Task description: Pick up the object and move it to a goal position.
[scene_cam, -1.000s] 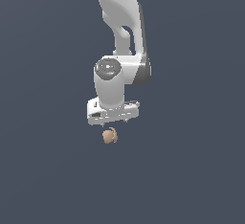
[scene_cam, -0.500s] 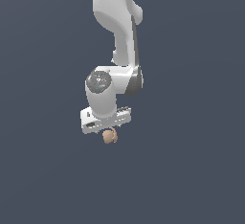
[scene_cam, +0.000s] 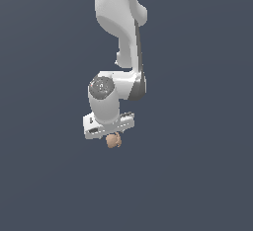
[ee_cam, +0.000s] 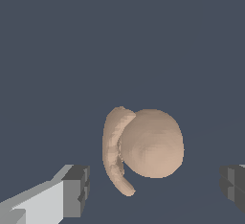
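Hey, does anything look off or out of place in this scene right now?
Nothing stands out. The small tan-peach object lies intact on the plain dark ground, with a curved ridge along one side. The gripper sits over it with its dark fingertips spread wide on either side, not touching it.

My arm is glossy white with a grey joint cap; my pincer has white fingers, dark grey pads. The object is plain tan-peach against slate-blue.

Exterior view: far off, facing the arm at frame centre. Wrist view: very near, looking past the claw. Shared: the object.
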Available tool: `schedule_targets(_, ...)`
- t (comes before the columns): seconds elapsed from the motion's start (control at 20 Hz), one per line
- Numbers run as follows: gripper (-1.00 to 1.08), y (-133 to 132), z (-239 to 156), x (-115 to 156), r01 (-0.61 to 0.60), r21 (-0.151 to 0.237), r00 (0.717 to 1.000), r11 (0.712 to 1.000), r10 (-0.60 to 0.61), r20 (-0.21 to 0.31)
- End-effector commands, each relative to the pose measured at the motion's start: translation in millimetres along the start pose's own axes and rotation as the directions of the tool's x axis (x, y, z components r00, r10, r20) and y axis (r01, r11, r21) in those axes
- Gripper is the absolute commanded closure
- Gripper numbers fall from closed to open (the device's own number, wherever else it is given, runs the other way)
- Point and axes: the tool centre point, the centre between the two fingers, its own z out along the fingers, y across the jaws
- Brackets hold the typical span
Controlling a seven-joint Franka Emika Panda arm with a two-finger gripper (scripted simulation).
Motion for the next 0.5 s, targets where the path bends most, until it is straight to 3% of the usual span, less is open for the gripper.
schedule_targets(0.0,-0.92,0.0,10.5,-0.7,0.001,0.001,1.0,1.0,-0.001,0.001)
schedule_targets(0.45,-0.92,0.0,42.9,-0.3,0.004,0.0,1.0,1.0,-0.004,0.001)
